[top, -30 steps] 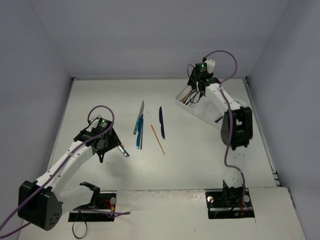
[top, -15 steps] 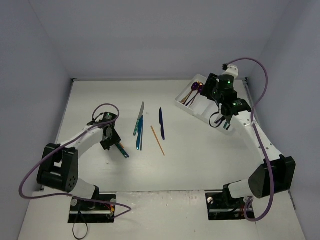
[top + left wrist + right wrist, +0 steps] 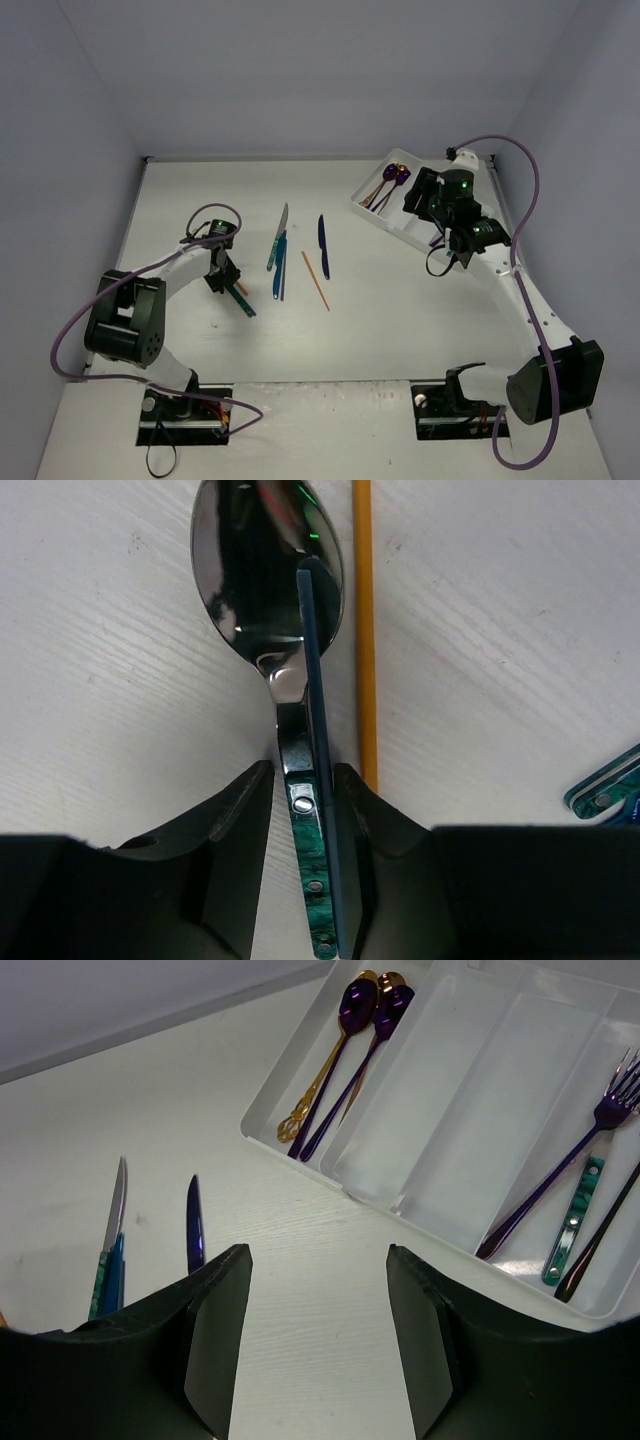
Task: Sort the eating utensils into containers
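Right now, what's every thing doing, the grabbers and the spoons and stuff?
left gripper: jaws around spoon handle and blue stick; grip unclear.
spoon: flat on table, blue stick on top.
orange chopstick: flat beside spoon.
right gripper: open, empty.
tray: holding purple spoons and a fork.
blue knife: loose on table.

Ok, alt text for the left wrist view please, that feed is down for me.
The left hand straddles the green handle of a silver spoon lying on the white table, with a thin blue chopstick lying along that handle between the fingers. An orange chopstick lies just right of them, and a teal handle end shows at the right edge.
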Robot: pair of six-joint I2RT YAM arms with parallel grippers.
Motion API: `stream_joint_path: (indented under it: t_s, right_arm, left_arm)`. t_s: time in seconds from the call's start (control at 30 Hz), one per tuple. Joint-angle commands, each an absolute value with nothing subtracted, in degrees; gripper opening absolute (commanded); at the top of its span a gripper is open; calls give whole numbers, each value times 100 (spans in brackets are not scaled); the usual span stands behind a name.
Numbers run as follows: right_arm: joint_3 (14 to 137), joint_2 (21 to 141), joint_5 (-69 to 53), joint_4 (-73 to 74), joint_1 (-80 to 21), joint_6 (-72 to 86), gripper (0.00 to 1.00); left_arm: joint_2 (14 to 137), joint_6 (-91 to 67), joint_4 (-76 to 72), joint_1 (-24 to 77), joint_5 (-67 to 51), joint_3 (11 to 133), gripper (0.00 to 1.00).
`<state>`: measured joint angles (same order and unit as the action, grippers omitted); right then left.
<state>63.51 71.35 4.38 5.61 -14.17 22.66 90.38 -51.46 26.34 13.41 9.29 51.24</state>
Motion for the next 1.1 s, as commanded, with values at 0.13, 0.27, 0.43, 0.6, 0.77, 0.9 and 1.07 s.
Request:
stream_joint_path:
  t_s: [0.13, 0.27, 0.43, 0.6, 0.77, 0.9, 1.07]
  right_arm:
    - [6363, 7073, 311, 264, -1406, 2213, 54]
    - [6355, 7066, 264, 257, -1406, 2215, 54]
    - [6346, 7031, 255, 264, -1406, 2197, 54]
    - [6346, 7009, 231, 257, -1404, 2182, 54]
    - [6327, 6966, 247, 262, -1399, 2145, 54]
    - [6287, 6895, 272, 262, -1406, 2127, 54]
    - [6267, 6895, 299, 264, -1406, 2105, 55]
  left_arm:
    - [8552, -4980, 2698, 1296, 1155, 5219, 29]
    - [8213, -4722, 2716, 1301, 1283, 5313, 46]
    - [8068, -4249, 2683, 1194, 1523, 5531, 42]
    - [8569, -4017, 2486, 1086, 1337, 5784, 39]
    - [9059, -3938, 2437, 1037, 1228, 6030, 36]
    - [9251, -3999, 2478, 1020, 1142, 6135, 34]
    - [9351, -4082, 2404, 1020, 1025, 6113, 30]
